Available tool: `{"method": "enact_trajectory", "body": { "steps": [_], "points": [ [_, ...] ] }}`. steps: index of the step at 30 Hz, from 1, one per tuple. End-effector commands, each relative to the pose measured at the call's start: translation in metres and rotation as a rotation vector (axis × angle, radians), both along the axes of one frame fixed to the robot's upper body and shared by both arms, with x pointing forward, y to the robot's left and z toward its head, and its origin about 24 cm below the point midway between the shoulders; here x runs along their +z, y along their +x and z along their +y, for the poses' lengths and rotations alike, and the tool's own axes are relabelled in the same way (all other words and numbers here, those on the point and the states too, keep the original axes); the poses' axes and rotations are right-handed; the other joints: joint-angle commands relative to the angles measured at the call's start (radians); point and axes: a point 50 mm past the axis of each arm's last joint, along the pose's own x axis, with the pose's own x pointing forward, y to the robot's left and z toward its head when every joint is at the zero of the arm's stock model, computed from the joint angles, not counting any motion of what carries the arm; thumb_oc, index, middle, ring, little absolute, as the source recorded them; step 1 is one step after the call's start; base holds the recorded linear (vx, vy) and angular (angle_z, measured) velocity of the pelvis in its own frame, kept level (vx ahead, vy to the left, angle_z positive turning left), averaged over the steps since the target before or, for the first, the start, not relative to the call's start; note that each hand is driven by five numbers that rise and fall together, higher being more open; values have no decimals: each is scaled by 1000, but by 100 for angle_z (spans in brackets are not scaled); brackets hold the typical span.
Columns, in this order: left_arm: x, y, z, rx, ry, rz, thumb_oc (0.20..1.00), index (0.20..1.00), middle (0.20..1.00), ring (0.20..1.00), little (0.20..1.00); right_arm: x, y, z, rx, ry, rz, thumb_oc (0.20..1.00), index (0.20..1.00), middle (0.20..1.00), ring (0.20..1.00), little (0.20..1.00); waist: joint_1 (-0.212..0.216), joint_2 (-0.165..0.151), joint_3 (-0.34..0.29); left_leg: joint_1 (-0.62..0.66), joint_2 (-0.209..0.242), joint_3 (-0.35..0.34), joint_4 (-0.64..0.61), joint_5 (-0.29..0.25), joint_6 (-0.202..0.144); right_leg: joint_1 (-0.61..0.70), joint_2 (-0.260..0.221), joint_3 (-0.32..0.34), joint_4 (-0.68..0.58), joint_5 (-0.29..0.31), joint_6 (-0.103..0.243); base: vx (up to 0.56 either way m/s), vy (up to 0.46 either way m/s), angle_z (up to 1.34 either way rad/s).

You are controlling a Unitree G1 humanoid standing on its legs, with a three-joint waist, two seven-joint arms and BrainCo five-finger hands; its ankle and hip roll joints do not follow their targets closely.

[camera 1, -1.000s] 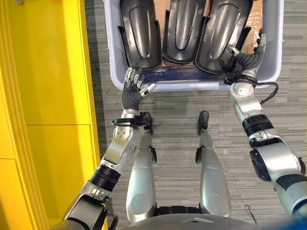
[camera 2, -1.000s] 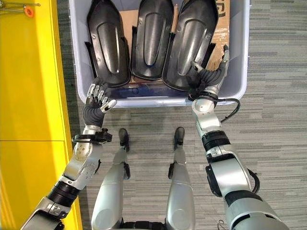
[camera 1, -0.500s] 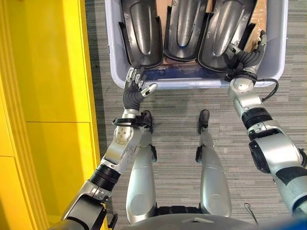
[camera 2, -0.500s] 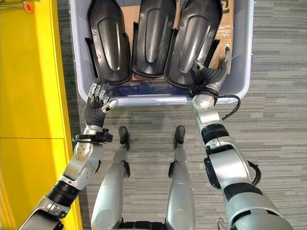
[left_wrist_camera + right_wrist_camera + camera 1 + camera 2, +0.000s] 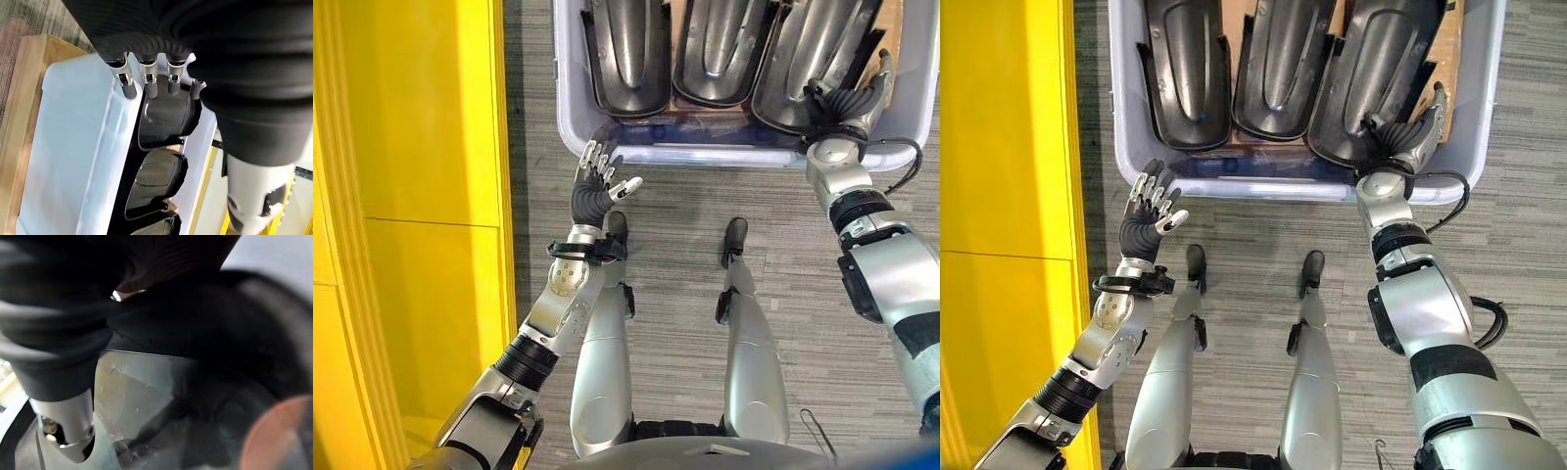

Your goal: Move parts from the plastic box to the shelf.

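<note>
Here the right hand (image 5: 1400, 142), at two o'clock, is still open at the rightmost part (image 5: 1381, 73) inside the plastic box (image 5: 1484, 117); an edge grip may slip. The left hand (image 5: 1148, 220) hovers open.

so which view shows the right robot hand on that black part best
The right eye view: the right robot hand sits at the near end of the rightmost black part in the plastic box, thumb over it, fingers stretched out beside it. The left eye view shows much the same. The right wrist view shows mostly dark cover, so the grip itself is unclear.
</note>
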Motion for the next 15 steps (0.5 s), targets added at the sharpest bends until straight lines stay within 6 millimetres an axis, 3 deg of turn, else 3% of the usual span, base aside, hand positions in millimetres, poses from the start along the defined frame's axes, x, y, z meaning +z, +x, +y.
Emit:
{"method": "enact_trajectory", "body": {
  "steps": [1,5,10,11,12,15],
  "points": [
    [25,-13,-7,-81,-42,-137,1000,1000,1000,1000,1000,-20,4,1,103,3,179,200,200,200,200,200,30,54,3,30,-38,25,88,-139,37,-23,-45,28,199,-123,27,6,8,5],
    [23,-11,-6,-79,-36,-126,1000,1000,1000,1000,1000,-30,5,4,123,-66,266,200,200,200,200,200,36,53,3,40,-42,19,89,-139,40,-5,-48,20,198,-124,25,6,3,5],
    [25,-10,-7,-79,-37,-129,1000,1000,1000,1000,1000,-35,5,8,136,-7,245,200,200,200,200,200,35,45,3,79,-43,14,78,-139,40,37,-49,15,188,-125,25,-1,-2,2],
    [25,-10,-8,-83,-36,-129,1000,1000,1000,1000,1000,-33,5,9,146,28,213,200,200,200,200,200,34,42,3,89,-42,15,76,-139,39,48,-49,12,185,-125,25,0,0,0],
    [24,-9,-7,-87,-37,-124,1000,1000,1000,1000,1000,-31,3,9,183,185,96,200,200,200,200,200,27,34,3,118,-40,16,75,-141,37,76,-47,10,180,-125,26,0,0,0],
    [21,-8,-5,-83,-32,-112,1000,1000,1000,1000,1000,-34,1,7,200,271,38,200,200,200,200,200,17,27,3,140,-36,16,73,-143,34,98,-48,10,181,-126,26,-1,-6,4]
  ]
}}
